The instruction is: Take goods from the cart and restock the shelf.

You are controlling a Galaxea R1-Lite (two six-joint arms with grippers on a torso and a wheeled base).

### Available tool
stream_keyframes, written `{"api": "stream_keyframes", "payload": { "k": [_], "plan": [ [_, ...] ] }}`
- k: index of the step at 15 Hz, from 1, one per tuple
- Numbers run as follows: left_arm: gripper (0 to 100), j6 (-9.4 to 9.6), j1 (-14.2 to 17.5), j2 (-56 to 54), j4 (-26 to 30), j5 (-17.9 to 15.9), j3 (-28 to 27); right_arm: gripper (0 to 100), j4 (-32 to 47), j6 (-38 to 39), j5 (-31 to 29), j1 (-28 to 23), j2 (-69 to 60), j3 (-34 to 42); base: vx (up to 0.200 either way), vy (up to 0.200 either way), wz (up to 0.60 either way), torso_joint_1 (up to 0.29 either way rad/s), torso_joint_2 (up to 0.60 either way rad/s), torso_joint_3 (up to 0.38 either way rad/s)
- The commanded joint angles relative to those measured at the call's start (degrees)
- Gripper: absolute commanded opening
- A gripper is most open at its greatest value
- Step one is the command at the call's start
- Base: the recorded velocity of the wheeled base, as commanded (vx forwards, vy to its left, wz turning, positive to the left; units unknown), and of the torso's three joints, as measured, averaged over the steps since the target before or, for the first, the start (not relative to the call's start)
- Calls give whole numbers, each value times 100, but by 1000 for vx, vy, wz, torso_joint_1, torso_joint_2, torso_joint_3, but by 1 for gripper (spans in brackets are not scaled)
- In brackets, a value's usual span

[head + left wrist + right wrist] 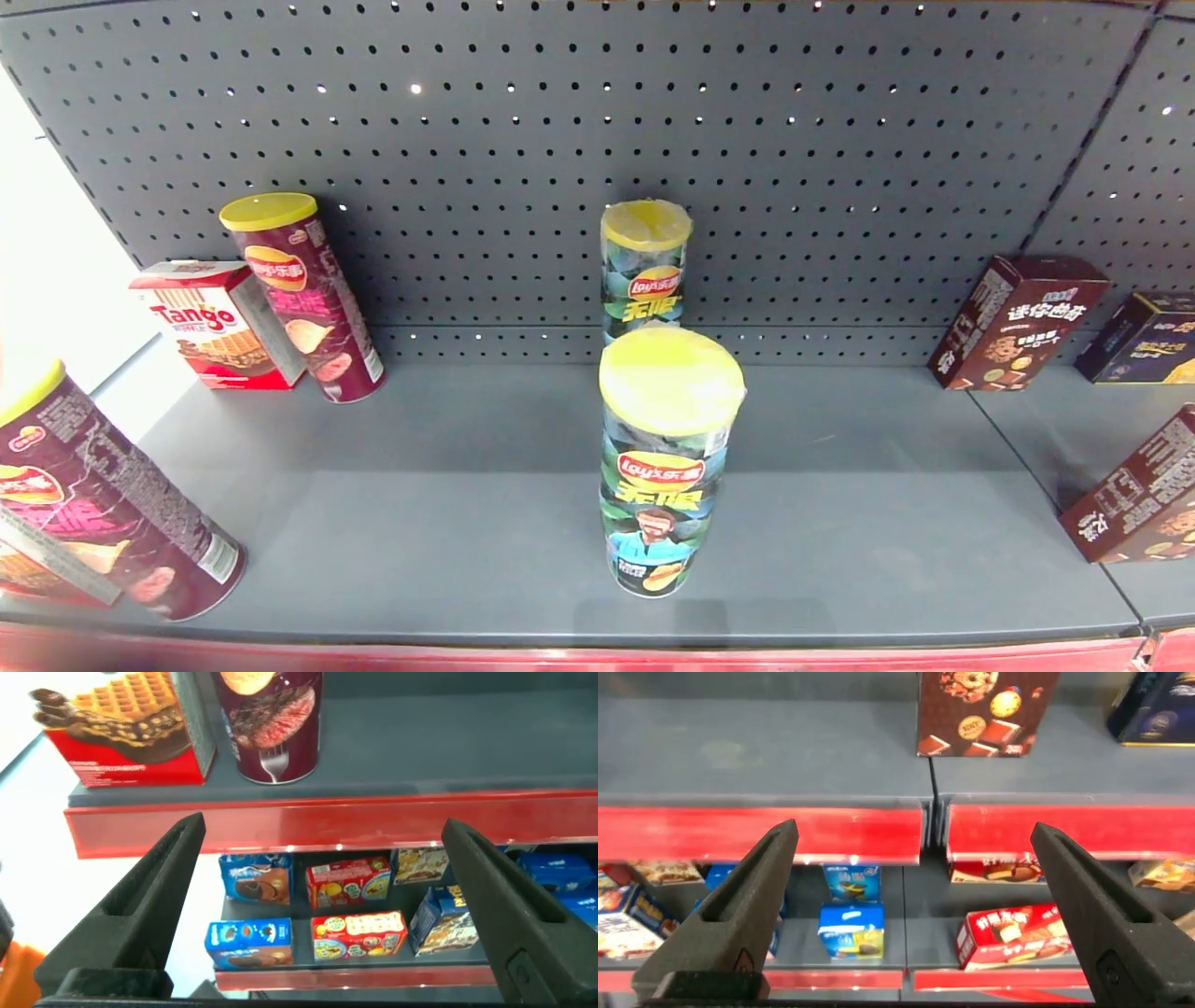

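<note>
Squarely in the middle of the head view, a front chip can (665, 467) with a yellow lid is standing upright on the grey shelf (448, 504); a rear chip can (644, 271) of the same green-and-blue print is standing just behind it, near the pegboard back (653, 112); at the back left a purple can (308, 299) is standing just beside a red wafer box (219, 327); a second purple can (112, 504) is standing at the front left corner; on the right a brown biscuit box (1013, 322) and a dark blue box (1144, 338) are sitting at the back, and another brown box (1134, 495) is sitting nearer the front edge.

Next, in the left wrist view, the left gripper (322, 826) is hanging released, its jaws spread wide and grasping nothing; it is facing the red shelf rail (523, 812); above the rail a waffle-print carton (121, 728) and the purple can foot (271, 728) are sitting side by side near the shelf's front edge; below, blue packs (248, 943) and red packs (360, 933) are lining a lower level.

Lastly, in the right wrist view, the right gripper (915, 829) is likewise hanging released, jaws wide apart and empty, facing a red rail strip (831, 831); a brown cookie carton (985, 714) is standing on the shelf above; a blue sandwich-biscuit pack (850, 929) and a red carton (1018, 938) are lying on the level beneath.
</note>
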Motion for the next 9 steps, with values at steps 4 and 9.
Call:
{"api": "stream_keyframes", "payload": {
  "k": [4, 9],
  "plan": [
    [100, -7, 2, 7, 6, 5, 10, 100, 4, -4, -4, 6, 7, 1, 0, 0, 0, 0, 0, 0],
    [100, 2, -6, 7, 6, -4, 1, 100, 4, 5, -4, 6, 7, 1, 0, 0, 0, 0, 0, 0]
  ]
}}
